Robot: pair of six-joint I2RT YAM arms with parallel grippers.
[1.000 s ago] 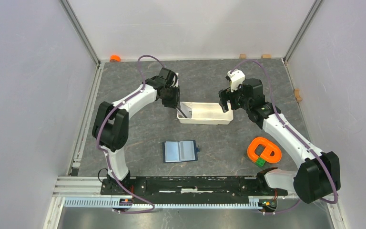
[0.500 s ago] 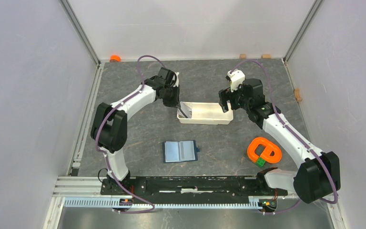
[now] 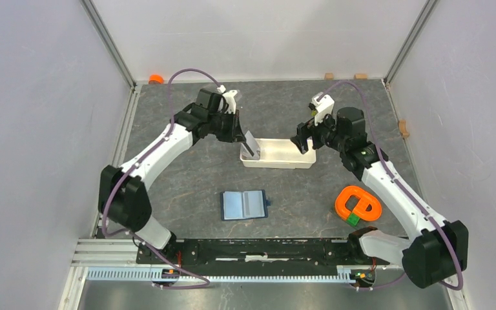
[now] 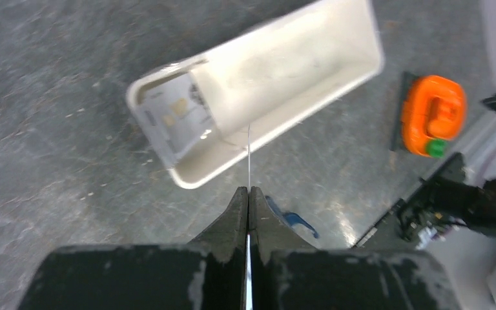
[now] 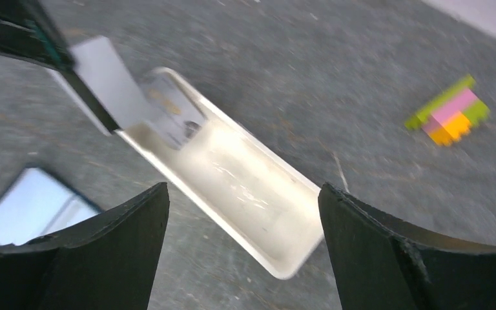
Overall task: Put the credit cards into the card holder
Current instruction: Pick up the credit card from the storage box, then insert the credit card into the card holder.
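Observation:
My left gripper (image 3: 245, 137) is shut on a thin grey credit card (image 3: 250, 144), held edge-on above the left end of the white tray (image 3: 292, 163); in the left wrist view the card (image 4: 248, 158) shows as a thin line between the closed fingers. Another card (image 4: 177, 119) lies in the tray's left end (image 5: 171, 119). The held card shows flat in the right wrist view (image 5: 106, 81). The open navy card holder (image 3: 243, 205) lies on the table nearer the arm bases. My right gripper (image 3: 301, 137) is open and empty over the tray's right end.
An orange object (image 3: 358, 205) with a green part lies at the right, also in the left wrist view (image 4: 433, 116). A yellow-pink-green block stack (image 5: 449, 116) lies beyond the tray. Small orange and wooden bits sit along the back wall.
My left gripper has lifted the card. The right gripper has risen slightly and stays open.

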